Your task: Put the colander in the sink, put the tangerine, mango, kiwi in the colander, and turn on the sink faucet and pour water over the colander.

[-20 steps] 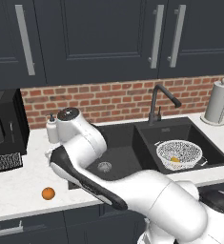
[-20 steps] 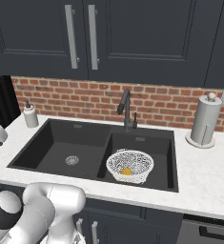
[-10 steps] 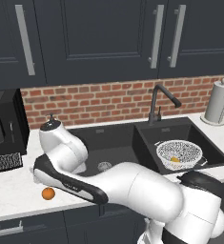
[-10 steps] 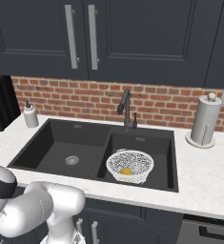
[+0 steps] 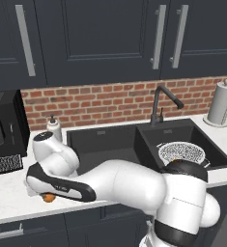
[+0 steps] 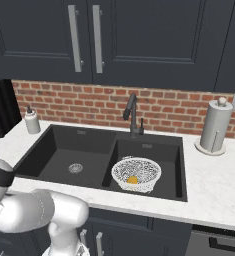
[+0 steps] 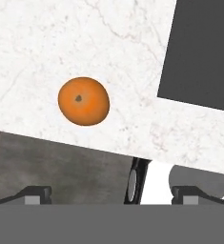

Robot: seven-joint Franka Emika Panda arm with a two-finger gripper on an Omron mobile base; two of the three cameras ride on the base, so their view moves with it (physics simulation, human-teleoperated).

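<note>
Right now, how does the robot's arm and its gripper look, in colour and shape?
The arm is glossy white, built of thick rounded segments, with black bands at the joints and a black panel along one link. No cables show, but there is small lettering on the black panel. The gripper has two small dark grey finger tips, blocky in shape.

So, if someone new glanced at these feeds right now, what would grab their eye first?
Probably the small, round, deep orange tangerine lying alone on the white marble counter, near its front edge and left of the matte black double-basin sink, with the open gripper above it. Next, the round white speckled colander in the right basin, a yellow-orange fruit inside it.
</note>
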